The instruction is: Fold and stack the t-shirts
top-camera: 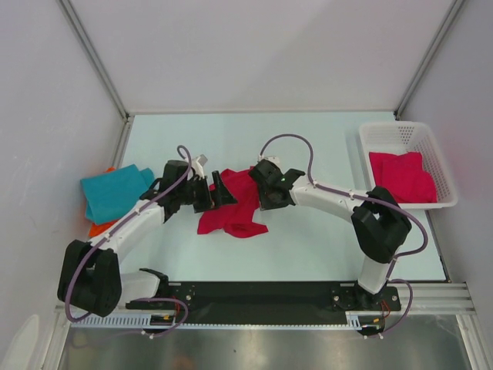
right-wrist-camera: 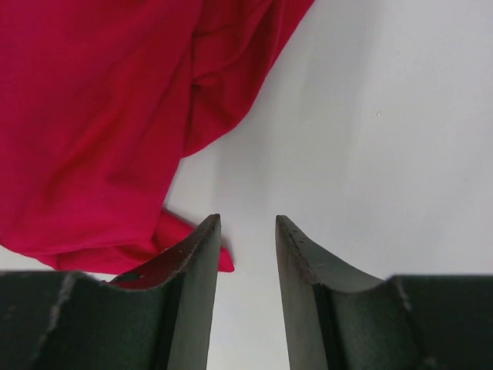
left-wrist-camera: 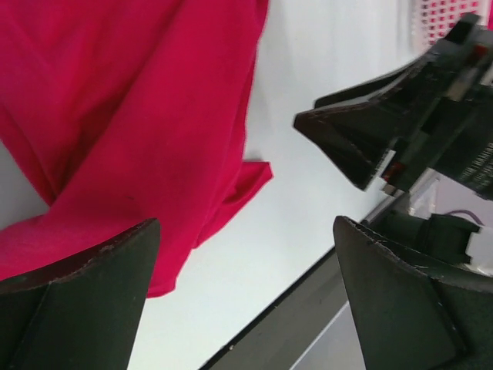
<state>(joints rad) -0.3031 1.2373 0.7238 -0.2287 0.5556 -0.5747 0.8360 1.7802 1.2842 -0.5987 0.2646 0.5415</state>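
A crumpled crimson t-shirt [top-camera: 231,210] lies in the middle of the table. My left gripper [top-camera: 214,193] is over its left edge, jaws wide open and empty; in the left wrist view [left-wrist-camera: 246,222] the shirt [left-wrist-camera: 131,116] lies beyond the left finger. My right gripper [top-camera: 266,193] is at the shirt's upper right, jaws a little apart and empty; in the right wrist view [right-wrist-camera: 246,220] a shirt corner [right-wrist-camera: 100,116] lies by the left finger. A folded teal t-shirt [top-camera: 115,191] lies on an orange one [top-camera: 98,228] at the left. Another crimson t-shirt [top-camera: 400,176] is in the basket.
The white mesh basket [top-camera: 443,166] stands at the right edge of the table. The white walls and metal frame close in the back and sides. The right gripper [left-wrist-camera: 400,123] shows in the left wrist view, close to the left gripper.
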